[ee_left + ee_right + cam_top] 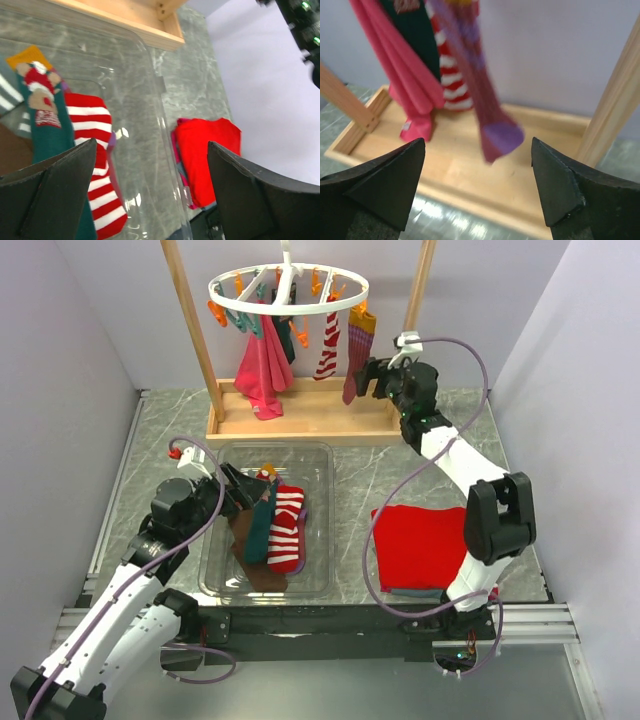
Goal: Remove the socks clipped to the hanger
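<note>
Three socks hang clipped under the hanger point(290, 280): a magenta-purple sock point(358, 358) at its right edge, a hanging striped sock point(328, 350) in red and white just left of it, and a dark green sock point(285, 340) near the middle. Three more lie flat and overlapping, well in front of the hanger and below its left half. They are a loose striped sock point(286, 532), a teal sock point(262, 522) with a figure print, and a brown sock point(248, 545).

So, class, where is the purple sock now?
In the top view the purple sock hangs at the right of the round hanger, beside the striped sock, just left of the right claw.
</note>
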